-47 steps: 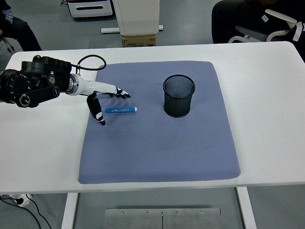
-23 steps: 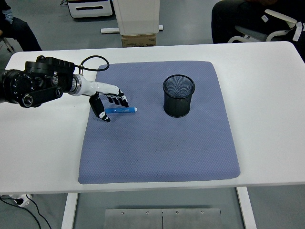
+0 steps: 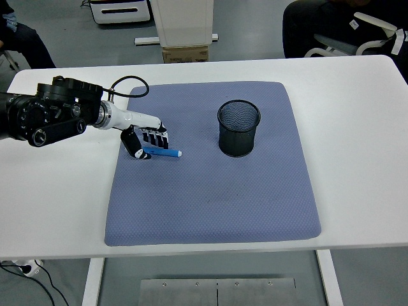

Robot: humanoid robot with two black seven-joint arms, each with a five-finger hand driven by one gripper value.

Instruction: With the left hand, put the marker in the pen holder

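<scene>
My left hand (image 3: 145, 138) pinches the blue marker (image 3: 162, 152) left of centre, its long axis pointing right toward the mesh pen holder (image 3: 239, 128).

Left arm (image 3: 51, 118): bulky black housing with round joint covers and small pale screws. Black cable (image 3: 124, 86) looped over the wrist. Silver collar, then a white forearm section. Left hand (image 3: 145, 140): white with black-tipped fingers.

white table (image 3: 357, 127) | blue-grey mat (image 3: 210, 191) on it | cardboard box (image 3: 185, 53) behind | seated person (image 3: 338, 25)
</scene>
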